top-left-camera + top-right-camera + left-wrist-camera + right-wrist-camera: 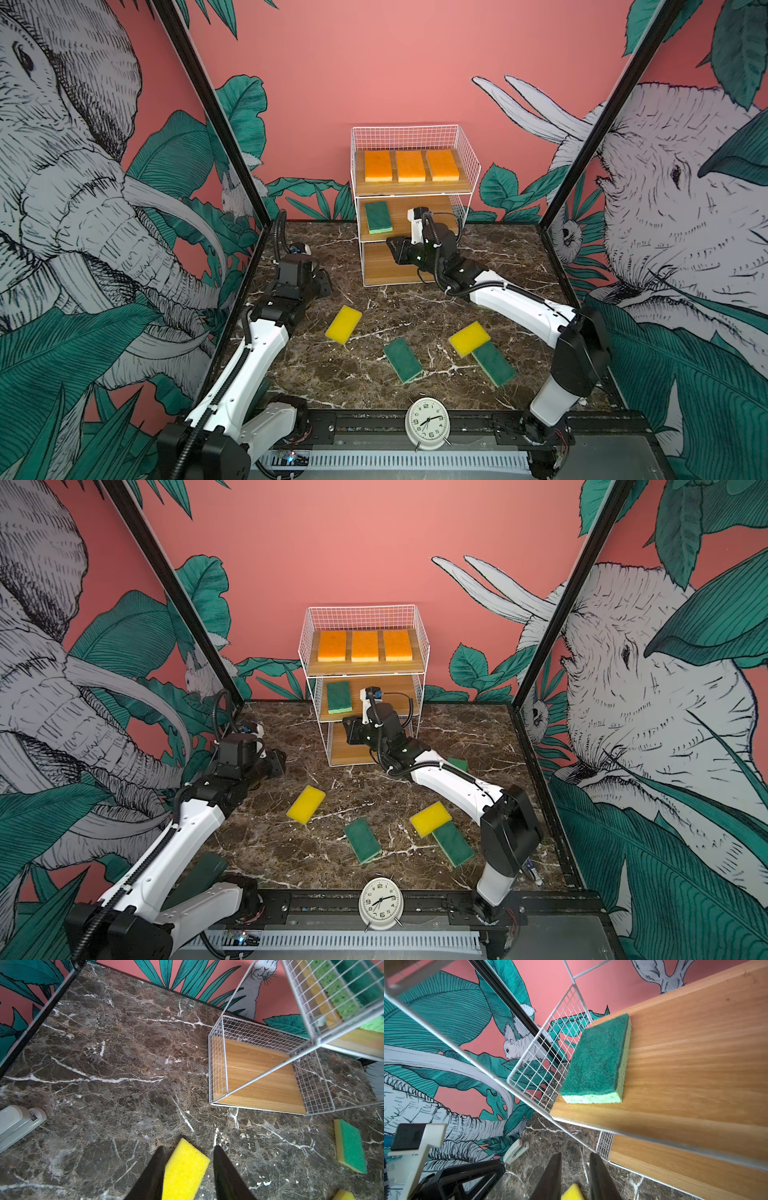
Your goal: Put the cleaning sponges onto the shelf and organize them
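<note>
The shelf (415,189) stands at the back with three orange sponges (410,165) on its top board and a green sponge (378,217) at the left of the middle board (685,1064). On the table lie a yellow sponge (343,325), a green sponge (402,359), and a yellow sponge (469,338) resting on a green one (494,365). Another green sponge (457,764) shows behind the right arm. My right gripper (575,1154) hangs before the shelf's lower tiers, jaws narrowly apart and empty. My left gripper (188,1147) hovers open above the left yellow sponge (185,1169).
An alarm clock (427,423) stands at the table's front edge. A white stapler-like object (18,1122) lies by the left wall. Black frame posts (216,120) rise at the table's back corners. A dark green sponge (203,870) lies under the left arm.
</note>
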